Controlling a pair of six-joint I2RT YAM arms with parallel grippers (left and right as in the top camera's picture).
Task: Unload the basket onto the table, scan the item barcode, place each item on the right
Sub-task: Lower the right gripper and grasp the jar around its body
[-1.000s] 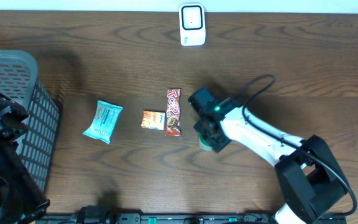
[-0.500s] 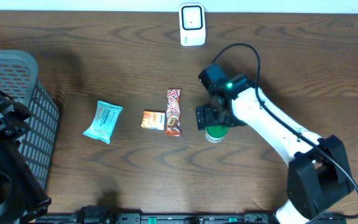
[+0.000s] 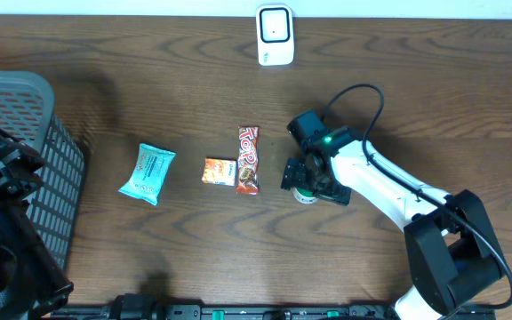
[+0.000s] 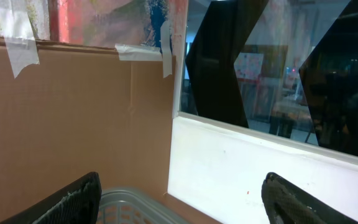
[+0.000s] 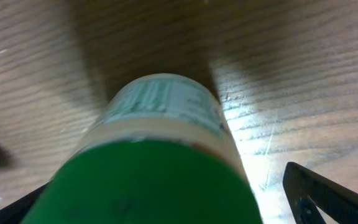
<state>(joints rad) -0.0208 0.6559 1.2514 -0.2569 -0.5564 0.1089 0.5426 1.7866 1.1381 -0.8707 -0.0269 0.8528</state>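
Found the right claw (image 3: pixel 306 180) released and poised over the bottle (image 3: pixel 304 194), fingers (image 5: pixel 328 196) spread either side of its green cap, with bare wood showing in the gap on one side. Saw the bottle resting on the worktop (image 3: pixel 149 80), just right of the candy bar (image 3: pixel 248 160) and well apart from the white scanner (image 3: pixel 275 36) at the far edge. Noted the left claw (image 4: pixel 179 186) released too, empty, above the basket (image 4: pixel 129 205).

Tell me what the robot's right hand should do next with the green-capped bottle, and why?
Probably close the right hand on the green-capped white bottle: it sits between the open fingers, not gripped, and the white scanner box sits well away from it.
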